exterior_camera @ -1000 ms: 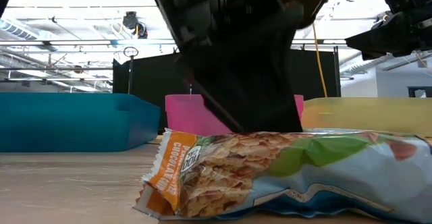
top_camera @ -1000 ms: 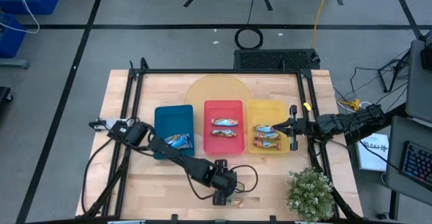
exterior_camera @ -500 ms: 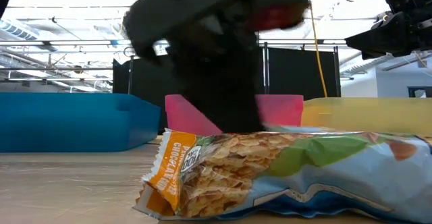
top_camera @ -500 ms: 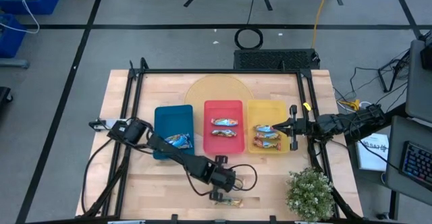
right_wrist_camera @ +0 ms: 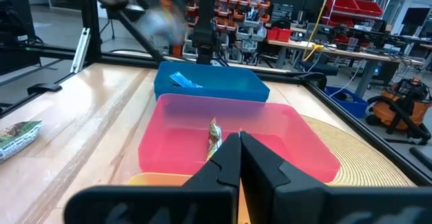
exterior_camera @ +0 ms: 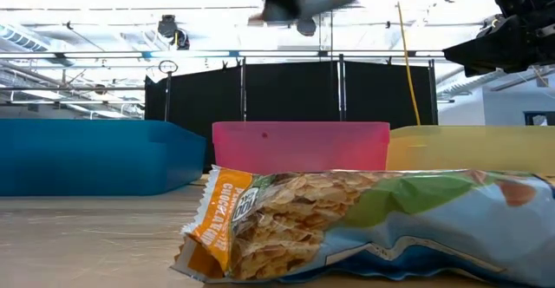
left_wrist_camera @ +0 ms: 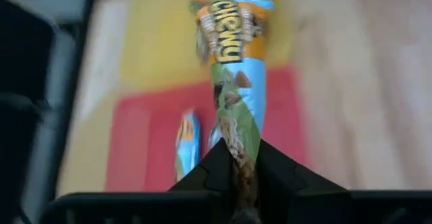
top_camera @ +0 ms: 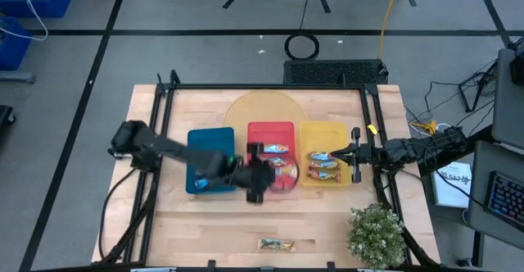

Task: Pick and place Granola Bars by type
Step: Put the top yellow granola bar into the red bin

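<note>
My left gripper (top_camera: 259,174) hangs over the near-left part of the red tray (top_camera: 282,129), shut on a tan-and-light-blue granola bar (left_wrist_camera: 233,62). It shows blurred at the top of the low view (exterior_camera: 295,2). A second bar of that kind (top_camera: 276,244) lies flat on the table near its front edge (exterior_camera: 364,223). The red tray holds two bars (top_camera: 274,148). The yellow tray (top_camera: 339,129) holds more bars (top_camera: 325,172), and my right gripper (top_camera: 332,156) waits shut above them. The blue tray (top_camera: 209,139) stands at the left. My left gripper pinches one end of the bar's wrapper (left_wrist_camera: 237,158) between its two fingertips. The rest of the bar sticks out forward past the fingers. The bar is lifted clear, above the red tray (left_wrist_camera: 142,143).
A potted plant (top_camera: 377,233) stands at the near right corner. A round yellow mat (top_camera: 266,108) lies behind the trays. A black frame (top_camera: 164,124) runs along the table's sides. Bare wood lies between the trays and the front edge.
My left gripper has risen from the table's near edge and gone toward the far edge, to above the red tray, carrying one bar lifted clear of the table. The other bar has stayed lying near the front edge.
</note>
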Tool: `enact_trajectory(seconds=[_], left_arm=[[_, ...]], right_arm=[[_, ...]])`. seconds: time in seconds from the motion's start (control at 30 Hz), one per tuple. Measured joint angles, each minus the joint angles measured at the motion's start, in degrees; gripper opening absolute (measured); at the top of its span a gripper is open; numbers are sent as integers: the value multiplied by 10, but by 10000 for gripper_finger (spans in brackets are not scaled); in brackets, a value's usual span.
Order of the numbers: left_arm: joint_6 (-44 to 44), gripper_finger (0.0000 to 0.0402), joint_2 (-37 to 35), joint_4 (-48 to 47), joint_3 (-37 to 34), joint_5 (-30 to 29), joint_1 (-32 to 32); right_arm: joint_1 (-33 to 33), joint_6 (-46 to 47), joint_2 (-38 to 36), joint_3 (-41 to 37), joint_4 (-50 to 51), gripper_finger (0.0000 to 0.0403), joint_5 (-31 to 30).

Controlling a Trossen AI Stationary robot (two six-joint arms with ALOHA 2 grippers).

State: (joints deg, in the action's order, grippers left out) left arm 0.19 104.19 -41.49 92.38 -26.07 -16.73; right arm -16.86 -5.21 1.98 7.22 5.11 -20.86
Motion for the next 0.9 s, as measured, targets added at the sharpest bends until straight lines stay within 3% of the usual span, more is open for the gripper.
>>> enact_trajectory(seconds=[0.13, 0.27, 0.37, 0.67, 0.9], left_arm=[[-6, 22, -3, 42, -74, 79, 75], [-13, 22, 6, 154, -179, 176, 136], [-19, 40, 12, 220, -234, 215, 160], [-59, 86, 12, 296, -264, 221, 178], [-30, 170, 7, 284, -248, 229, 175]], right_arm=[[0, 0, 0, 0, -1, 0, 0], [0, -1, 0, 0, -1, 0, 0], [0, -3, 0, 0, -1, 0, 0], [0, -19, 0, 0, -1, 0, 0], [0, -15, 0, 0, -1, 0, 0]])
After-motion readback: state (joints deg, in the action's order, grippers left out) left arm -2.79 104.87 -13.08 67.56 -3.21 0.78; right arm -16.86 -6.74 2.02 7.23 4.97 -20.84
